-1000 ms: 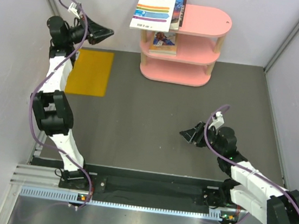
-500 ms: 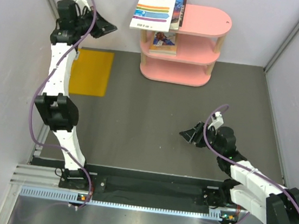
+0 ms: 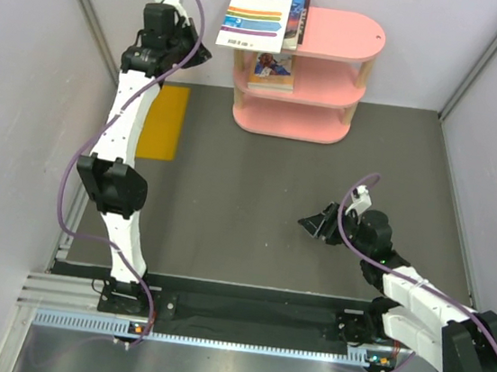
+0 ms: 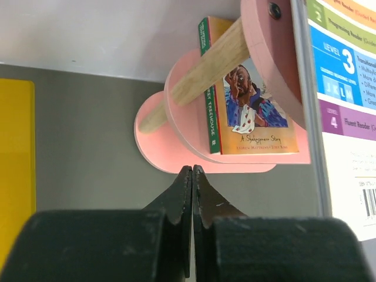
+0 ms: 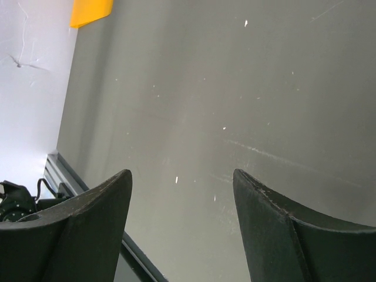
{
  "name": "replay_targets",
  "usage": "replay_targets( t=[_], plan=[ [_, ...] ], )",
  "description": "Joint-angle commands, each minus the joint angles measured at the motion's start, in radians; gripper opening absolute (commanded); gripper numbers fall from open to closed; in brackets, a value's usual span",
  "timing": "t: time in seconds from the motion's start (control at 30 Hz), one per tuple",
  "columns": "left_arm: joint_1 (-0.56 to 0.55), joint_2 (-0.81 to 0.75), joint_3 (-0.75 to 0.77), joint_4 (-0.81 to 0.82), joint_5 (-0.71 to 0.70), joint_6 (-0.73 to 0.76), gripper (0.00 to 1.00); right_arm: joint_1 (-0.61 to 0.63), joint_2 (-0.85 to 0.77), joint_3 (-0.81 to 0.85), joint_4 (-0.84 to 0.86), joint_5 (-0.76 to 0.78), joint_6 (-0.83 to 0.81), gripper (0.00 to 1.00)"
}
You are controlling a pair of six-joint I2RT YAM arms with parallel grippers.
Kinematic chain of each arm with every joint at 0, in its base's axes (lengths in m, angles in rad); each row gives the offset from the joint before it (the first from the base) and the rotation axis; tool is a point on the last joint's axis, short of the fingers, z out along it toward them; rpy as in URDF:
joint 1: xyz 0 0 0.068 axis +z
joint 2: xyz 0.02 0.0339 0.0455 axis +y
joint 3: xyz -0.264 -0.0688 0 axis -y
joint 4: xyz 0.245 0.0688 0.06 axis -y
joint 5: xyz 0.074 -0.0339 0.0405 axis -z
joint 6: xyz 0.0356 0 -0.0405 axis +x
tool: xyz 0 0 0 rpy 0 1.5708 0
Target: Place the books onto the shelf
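Our left claw (image 3: 199,53) was pressed together and gripped nothing, raised just beside the left end of the pink shelf (image 3: 339,36). Our right claw (image 3: 314,223) hung spread over the grey counter (image 3: 232,175), well apart from the shelf. We saw the white striped book (image 3: 253,19) overhanging the top board's left end, lying on a blue book (image 3: 297,9). On the middle board lay the orange book (image 4: 258,117), with the green Treehouse book (image 4: 210,111) showing its spine alongside.

A flat yellow-orange rectangle (image 3: 163,126) lay on my grey bench (image 3: 256,196), near the pale left wall (image 3: 26,77) and well apart from the slotted metal rail (image 3: 239,340) along the near edge.
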Motion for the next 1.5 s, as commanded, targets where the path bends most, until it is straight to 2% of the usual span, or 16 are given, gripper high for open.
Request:
replay_targets(
  t=[0.0,0.4,0.83,1.47],
  plan=[
    [-0.061,-0.035,0.04,0.042,-0.146,0.056,0.0,0.012,0.006,0.029,0.048,-0.003,-0.002,0.69],
    [-0.135,-0.026,0.06,0.107,-0.284,0.088,0.0,0.013,-0.006,0.026,0.042,-0.003,-0.002,0.69],
    [-0.167,0.069,0.177,0.118,-0.255,0.098,0.0,0.013,-0.01,0.023,0.044,-0.002,-0.002,0.69],
    [-0.185,0.116,0.22,0.196,-0.303,0.058,0.0,0.013,-0.001,0.02,0.053,-0.005,-0.001,0.7]
  ],
)
